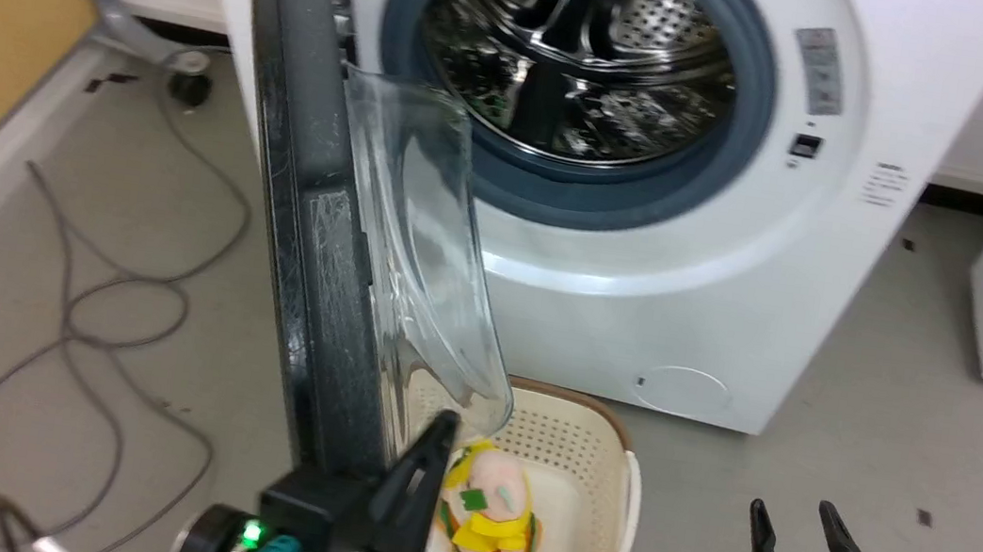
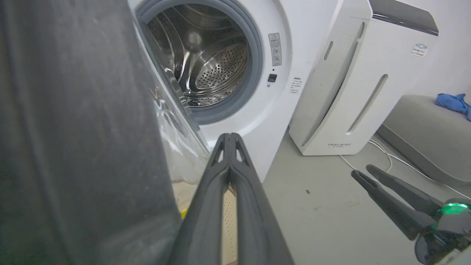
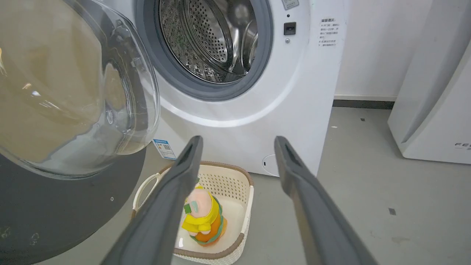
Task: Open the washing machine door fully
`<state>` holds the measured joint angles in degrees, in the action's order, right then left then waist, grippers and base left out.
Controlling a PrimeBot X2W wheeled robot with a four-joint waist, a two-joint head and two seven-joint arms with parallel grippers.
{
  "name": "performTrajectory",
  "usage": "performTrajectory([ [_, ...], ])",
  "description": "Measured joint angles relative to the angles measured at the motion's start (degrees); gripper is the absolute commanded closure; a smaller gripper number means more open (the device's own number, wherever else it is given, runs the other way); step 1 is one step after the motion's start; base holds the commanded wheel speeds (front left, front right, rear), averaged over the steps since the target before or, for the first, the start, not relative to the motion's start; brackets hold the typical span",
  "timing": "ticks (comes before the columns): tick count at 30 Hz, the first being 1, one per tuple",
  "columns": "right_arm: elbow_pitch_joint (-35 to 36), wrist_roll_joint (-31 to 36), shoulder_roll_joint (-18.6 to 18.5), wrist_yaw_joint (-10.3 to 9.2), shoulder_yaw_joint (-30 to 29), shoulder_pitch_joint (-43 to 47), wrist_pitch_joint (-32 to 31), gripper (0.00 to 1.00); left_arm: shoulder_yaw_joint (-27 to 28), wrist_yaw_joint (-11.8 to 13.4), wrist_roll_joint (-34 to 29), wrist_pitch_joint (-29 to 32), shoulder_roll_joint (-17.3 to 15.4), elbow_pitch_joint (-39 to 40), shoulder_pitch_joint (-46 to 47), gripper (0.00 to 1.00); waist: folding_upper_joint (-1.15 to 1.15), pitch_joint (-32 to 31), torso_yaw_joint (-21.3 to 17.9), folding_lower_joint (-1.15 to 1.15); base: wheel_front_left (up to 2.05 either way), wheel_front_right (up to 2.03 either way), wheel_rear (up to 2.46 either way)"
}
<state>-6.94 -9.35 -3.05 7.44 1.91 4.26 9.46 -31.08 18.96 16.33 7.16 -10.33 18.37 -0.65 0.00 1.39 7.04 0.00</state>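
We are looking at the washing machine door, which is standing open, swung out to the left of the round opening and turned nearly edge-on to our head camera, its clear glass bowl bulging toward the right. It is hanging from the left side of the washing machine, whose steel drum and grey rubber seal are showing. We are holding our left gripper clenched, fingers pressed together on nothing, its tip sitting just beside the door's lower inner rim, under the glass bowl; we cannot tell whether it is touching. Our right gripper is hanging released, fingers spread, well apart from the door, over the floor. A cream basket is sitting on the floor before the machine, near the foot of the door, with a plush toy lying in it. A white appliance is standing to the machine's right.
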Motion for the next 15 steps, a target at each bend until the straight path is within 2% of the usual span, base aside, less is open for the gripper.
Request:
performTrajectory([
  [10, -0.12, -0.23, 0.0, 0.0, -0.43, -0.01, 0.08, 0.0, 3.28, 2.5, -0.69, -0.26, -2.25, 3.81, -2.08, 1.0, 0.0, 0.03, 4.96, 0.0, 0.0, 0.0, 0.0],
  [15, -0.22, -0.24, 0.01, 0.0, -0.41, -0.03, 0.24, 0.0, 9.58, 5.22, -1.04, -1.76, -5.33, 3.22, -3.07, 1.0, 0.0, -0.05, 6.26, 0.01, 0.0, 0.0, 0.0],
])
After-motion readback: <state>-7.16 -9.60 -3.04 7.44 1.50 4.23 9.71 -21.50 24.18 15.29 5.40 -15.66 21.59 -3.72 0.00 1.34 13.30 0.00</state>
